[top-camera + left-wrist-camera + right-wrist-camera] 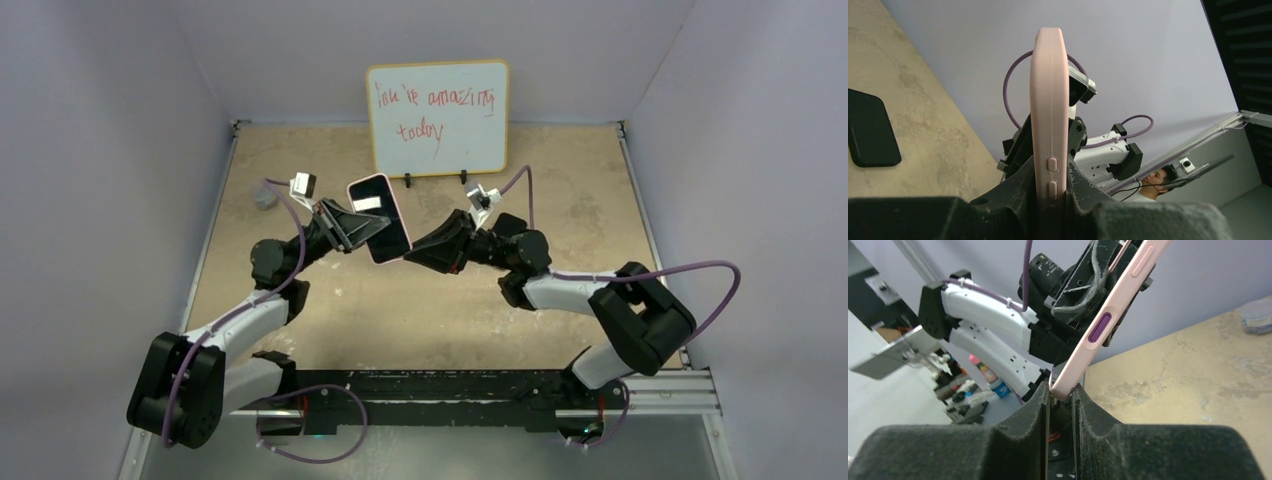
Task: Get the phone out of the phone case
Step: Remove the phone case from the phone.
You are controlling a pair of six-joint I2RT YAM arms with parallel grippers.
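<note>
Red-lettered whiteboard upright at the far edge of the table, grey object far left.

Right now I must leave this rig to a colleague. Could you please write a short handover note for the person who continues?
Left claw: shut on the pink phone case, gripping its long edge at the side buttons.
Right claw: shut on one corner of the case.
Where: the case hangs in the air above the table, between the two arms.
Done: case lifted and held from two sides.
Left: the phone appears to be in the case and has to come out.
Note: a flat black thing lies on the table. I cannot tell what it is.
</note>
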